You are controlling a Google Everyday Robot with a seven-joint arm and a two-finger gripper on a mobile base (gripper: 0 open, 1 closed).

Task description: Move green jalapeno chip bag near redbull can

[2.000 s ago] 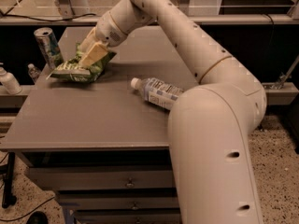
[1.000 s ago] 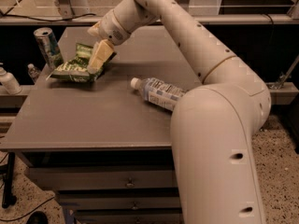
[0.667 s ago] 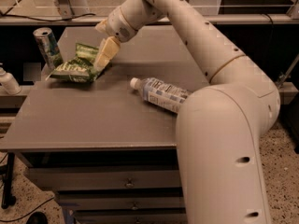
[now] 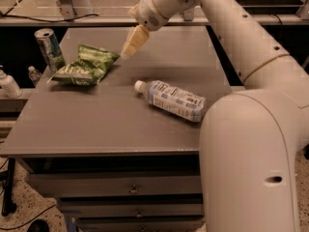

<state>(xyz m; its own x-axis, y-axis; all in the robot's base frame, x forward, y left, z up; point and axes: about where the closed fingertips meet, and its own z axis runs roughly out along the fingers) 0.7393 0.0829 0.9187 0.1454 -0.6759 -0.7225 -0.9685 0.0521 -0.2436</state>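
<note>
Moved: cream two-finger gripper (image 4: 133, 43) has lifted and swung rightward since a second ago.
Can: slim silver-and-blue redbull can (image 4: 49, 48), upright at the grey table's (image 4: 96, 127) far-left corner.
Bag: crinkly dark-green jalapeno chip bag (image 4: 85, 65), lying just right of the can (contact unclear).
Gripper: further right of the can, past the bag's right tip, holding nothing; fully open.
Progress: placement looks done; only withdrawal remains.

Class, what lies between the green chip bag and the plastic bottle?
Between chip bag and bottle, only bare table, in the camera view; the gripper hovers by the bag's corner.
</note>
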